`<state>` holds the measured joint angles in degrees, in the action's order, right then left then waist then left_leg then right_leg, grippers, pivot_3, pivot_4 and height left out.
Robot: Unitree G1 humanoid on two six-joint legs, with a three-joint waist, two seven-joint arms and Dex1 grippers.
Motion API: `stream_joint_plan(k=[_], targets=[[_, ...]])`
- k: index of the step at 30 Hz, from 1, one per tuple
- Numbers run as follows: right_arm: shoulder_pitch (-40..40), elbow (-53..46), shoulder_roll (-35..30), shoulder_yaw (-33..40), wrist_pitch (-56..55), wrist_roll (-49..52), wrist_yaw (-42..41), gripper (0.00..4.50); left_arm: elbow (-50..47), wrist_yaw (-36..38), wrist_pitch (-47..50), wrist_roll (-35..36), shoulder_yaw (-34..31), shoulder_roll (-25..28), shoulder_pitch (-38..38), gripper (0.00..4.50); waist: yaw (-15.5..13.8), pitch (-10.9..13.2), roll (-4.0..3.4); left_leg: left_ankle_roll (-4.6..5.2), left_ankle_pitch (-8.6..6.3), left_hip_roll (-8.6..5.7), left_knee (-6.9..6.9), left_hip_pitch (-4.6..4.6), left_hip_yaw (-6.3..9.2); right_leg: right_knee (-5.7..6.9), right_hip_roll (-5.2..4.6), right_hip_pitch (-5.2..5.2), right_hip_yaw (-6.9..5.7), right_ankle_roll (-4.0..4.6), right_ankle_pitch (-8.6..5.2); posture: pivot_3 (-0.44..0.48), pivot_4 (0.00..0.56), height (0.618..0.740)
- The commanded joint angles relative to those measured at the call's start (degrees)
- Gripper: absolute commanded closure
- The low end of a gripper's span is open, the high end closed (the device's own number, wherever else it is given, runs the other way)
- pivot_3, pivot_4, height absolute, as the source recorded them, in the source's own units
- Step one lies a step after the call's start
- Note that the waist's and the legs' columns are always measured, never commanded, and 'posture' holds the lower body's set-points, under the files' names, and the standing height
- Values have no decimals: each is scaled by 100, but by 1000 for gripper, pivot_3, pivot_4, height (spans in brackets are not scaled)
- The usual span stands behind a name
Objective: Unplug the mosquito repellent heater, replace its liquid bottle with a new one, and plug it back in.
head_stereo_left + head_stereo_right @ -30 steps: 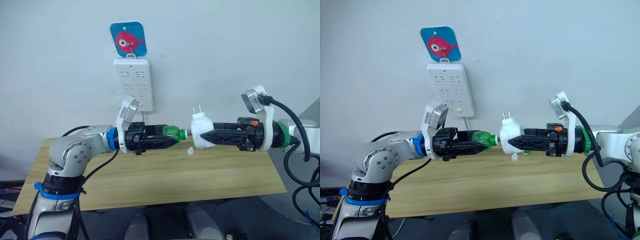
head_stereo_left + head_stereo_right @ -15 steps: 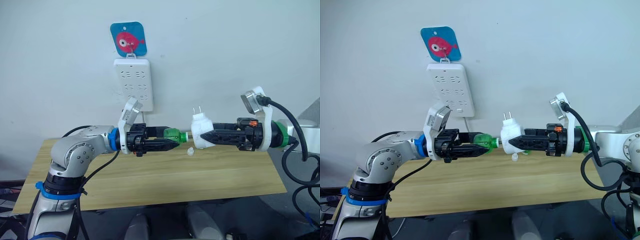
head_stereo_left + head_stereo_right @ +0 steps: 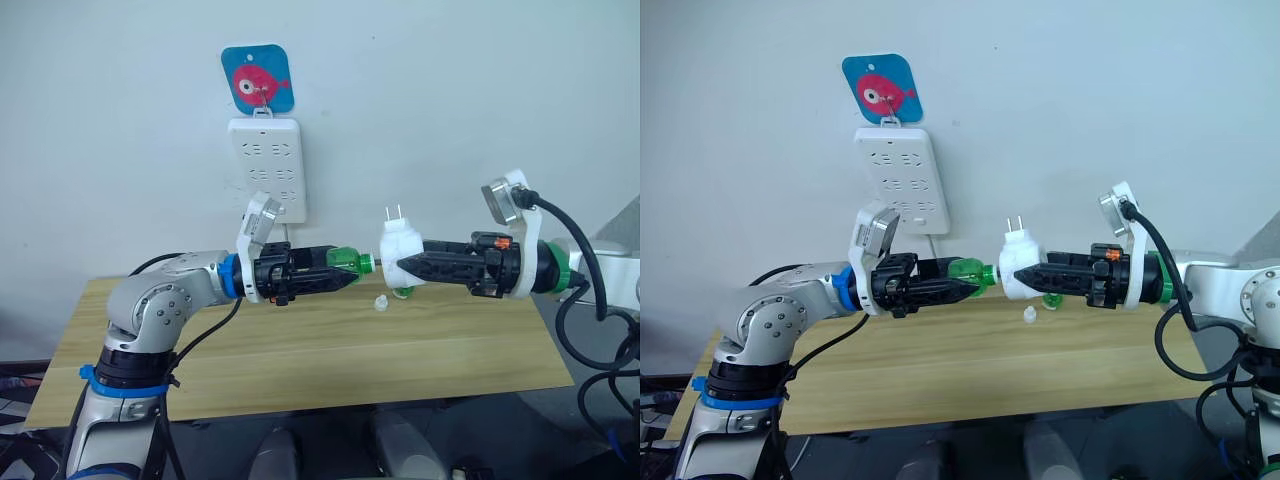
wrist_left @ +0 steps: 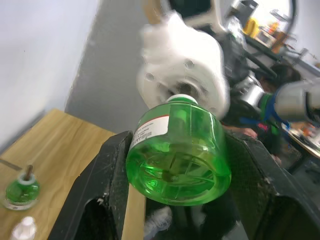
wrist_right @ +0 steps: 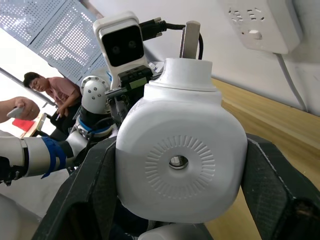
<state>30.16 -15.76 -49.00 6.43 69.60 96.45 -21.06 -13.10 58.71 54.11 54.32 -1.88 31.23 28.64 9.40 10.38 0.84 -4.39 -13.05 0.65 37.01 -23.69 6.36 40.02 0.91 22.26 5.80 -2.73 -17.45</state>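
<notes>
While both hands grip, bottle nears heater mid-frame
Left hand (image 3: 345, 280) clamps the slippery green bottle (image 3: 344, 263); right hand (image 3: 405, 268) squeezes the light, stiff heater (image 3: 399, 245).

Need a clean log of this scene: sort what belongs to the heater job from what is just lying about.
Job: mosquito repellent heater in right end effector; green liquid bottle in left end effector; power strip.
Lying about: fish hook; small white cap; table.

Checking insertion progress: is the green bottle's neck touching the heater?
Not touching yet. The left wrist view shows the green bottle with its neck just short of the heater socket.
</notes>
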Motion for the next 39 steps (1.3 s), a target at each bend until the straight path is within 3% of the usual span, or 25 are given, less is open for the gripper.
stream_joint_plan(k=[1, 35, 39], targets=[[-26, -154, -67, 80, -13, 185, -84, 1493, -180, -36, 63, 277, -233, 40, 13, 2109, 6, -1, -2, 0, 0, 0, 0, 0, -1, 0, 0, 0, 0, 0, 0, -157, 84, 740], [179, -360, 479, -421, -323, 642, 744, 1493, -319, -334, -93, 221, 19, -369, 47, 2110, 1, -77, -3, 0, 1, -1, 4, 2, 0, 6, 0, -1, 0, 0, 0, -150, 72, 740], [236, -221, 274, -432, -196, 793, 683, 174, -296, -268, -135, 167, 58, -378, 49, 2110, 1, -137, -3, 1, 0, -2, 3, 3, 0, 5, 0, -3, 1, 0, 0, -154, 70, 740]])
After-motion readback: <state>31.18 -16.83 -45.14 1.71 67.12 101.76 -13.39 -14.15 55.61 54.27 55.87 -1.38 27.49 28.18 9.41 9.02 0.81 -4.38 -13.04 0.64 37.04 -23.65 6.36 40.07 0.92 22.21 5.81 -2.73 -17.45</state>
